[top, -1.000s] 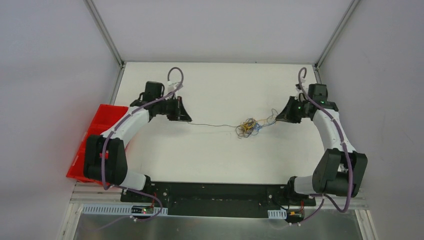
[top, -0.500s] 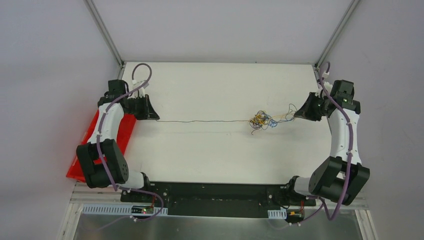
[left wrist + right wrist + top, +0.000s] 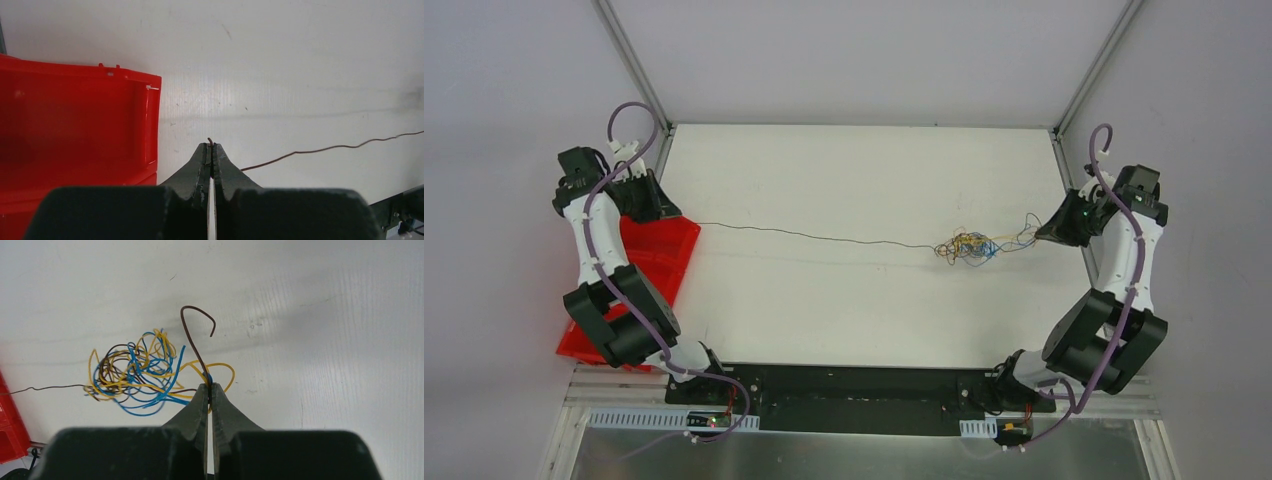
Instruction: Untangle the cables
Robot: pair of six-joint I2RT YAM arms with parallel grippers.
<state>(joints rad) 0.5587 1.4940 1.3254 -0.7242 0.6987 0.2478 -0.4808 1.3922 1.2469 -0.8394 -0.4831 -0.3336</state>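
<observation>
2 hands clamped on cables (image 3: 969,246): L hand (image 3: 210,150), black strand (image 3: 814,238) lengthwise L–R; R hand (image 3: 210,390), tangle (image 3: 135,372).

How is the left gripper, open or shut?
Left gripper shut on the dark cable: in its wrist view the jaws meet, with the cable's end sticking out between them.

Over a white table (image 3: 844,170) hangs a tangle of cables (image 3: 969,246) just ahead of the right pincer (image 3: 1042,234). A black strand (image 3: 824,238) runs from the tangle to the left pincer (image 3: 690,221), with a red bin (image 3: 659,250) just beside that pincer.
</observation>
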